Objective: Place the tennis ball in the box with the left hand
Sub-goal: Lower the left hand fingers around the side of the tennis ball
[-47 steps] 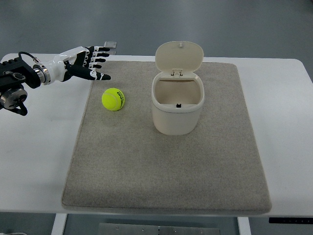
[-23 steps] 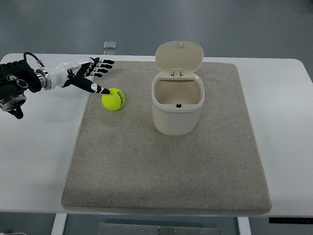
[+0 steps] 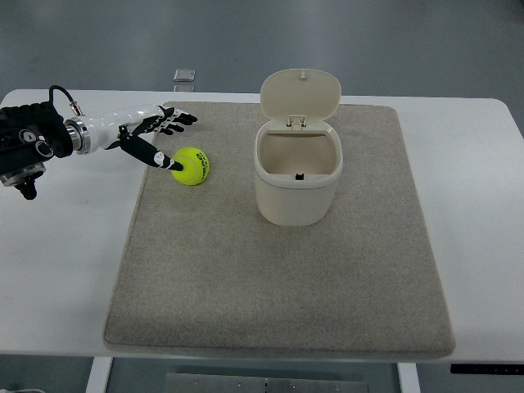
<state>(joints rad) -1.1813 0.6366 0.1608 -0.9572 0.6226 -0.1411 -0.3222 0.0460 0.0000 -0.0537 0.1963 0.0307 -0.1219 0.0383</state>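
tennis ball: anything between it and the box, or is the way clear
Nothing visible stands between them. The tennis ball lies on the mat left of the box, bare mat between, and the lid is up, so the opening is free.

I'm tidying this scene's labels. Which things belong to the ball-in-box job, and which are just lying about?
Belongs to the job:
- tennis ball, on the mat
- box, lid open
- left hand, open, beside the ball

Just there:
- grey mat
- white table
- small grey object at the far edge
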